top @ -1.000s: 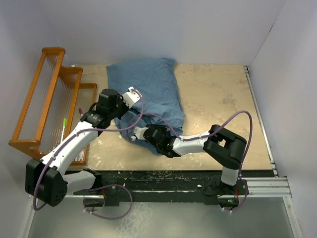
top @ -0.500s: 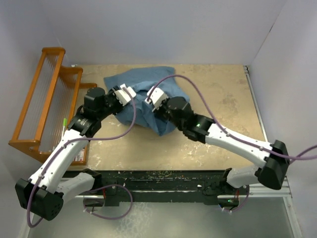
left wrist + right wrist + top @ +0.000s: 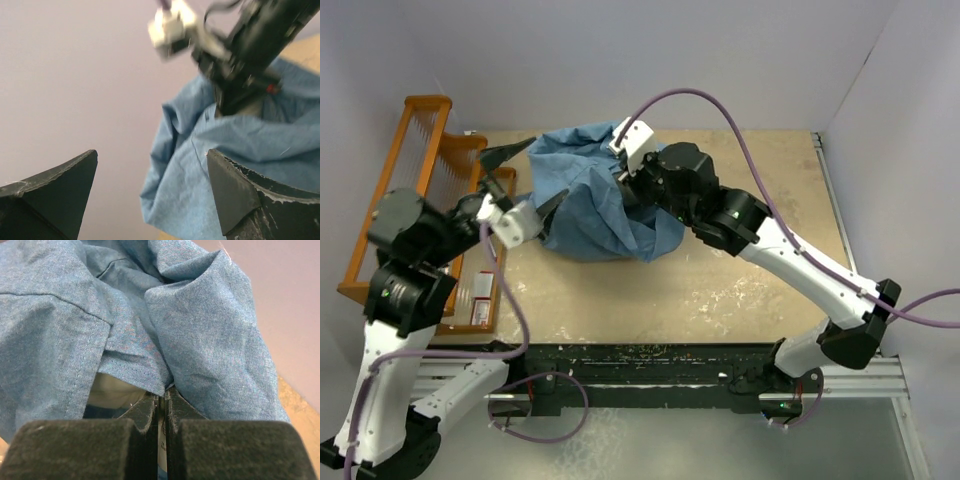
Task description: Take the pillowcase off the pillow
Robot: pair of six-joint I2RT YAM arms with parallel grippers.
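The dusty-blue pillowcase (image 3: pixel 590 210) is bunched up at the back middle of the table, and its fabric fills the right wrist view (image 3: pixel 210 330). My right gripper (image 3: pixel 620 185) is shut on a fold of the pillowcase, the cloth pinched at the tips (image 3: pixel 163 392). A sliver of the cream pillow (image 3: pixel 112 390) shows inside the cloth opening; from above the pillow is hidden. My left gripper (image 3: pixel 525 178) hangs open just left of the bundle, raised off the table. Nothing sits between its fingers (image 3: pixel 152 155), and the pillowcase (image 3: pixel 240 145) hangs beyond them.
An orange wooden rack (image 3: pixel 420 200) stands along the left wall, close behind my left arm. White walls close in the back and both sides. A metal rail (image 3: pixel 850 370) runs along the near and right table edges.
My left gripper has let go of the cloth, opened wide and pulled back to the left. My right gripper shut on the pillowcase and carried it up and toward the back, bunching it.
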